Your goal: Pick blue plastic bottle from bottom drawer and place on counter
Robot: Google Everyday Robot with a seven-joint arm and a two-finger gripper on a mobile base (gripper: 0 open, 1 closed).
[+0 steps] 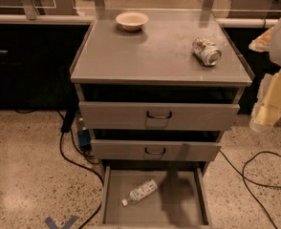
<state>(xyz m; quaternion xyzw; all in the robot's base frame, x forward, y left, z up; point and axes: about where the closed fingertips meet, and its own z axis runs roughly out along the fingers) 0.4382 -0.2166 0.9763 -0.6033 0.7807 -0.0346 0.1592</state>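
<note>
**A:** Where do the jaws stand, and what are they doing?

**B:** They hang at the right edge of the view, just off the cabinet's right side, well above the level of the counter top. They are released, fully open. Nothing shows in them.

**A:** And the blue plastic bottle (140,192)?

**B:** Well below the jaws and off to their left, lying on its side on the floor of the bottom drawer (203,199), left of the tray's middle. Its long axis runs diagonally. The white cap points away from the jaws, toward the drawer's near left corner, and the base points back toward the middle drawer (155,150).

**A:** What could go wrong from here?

**B:** Three things, I'd judge. Both upper drawers stand partly out above the tray, so a steep descent from the jaws' present height could clip their fronts. The approach needs to come in from the open near end. The bottle is also round and lies loose, so jaws closing along its length, not across it, would likely push it away or set it rolling.

**A:** And on the counter surface (150,56)?

**B:** The crushed can (206,50) sits on the corner nearest the jaws, with a bowl (132,20) farther off at the back. A careless set-down on that side could knock the can, while the bare middle looks safer. A black cable (260,175) loops on the floor below the jaws, a snag risk if the base shifts.
</note>
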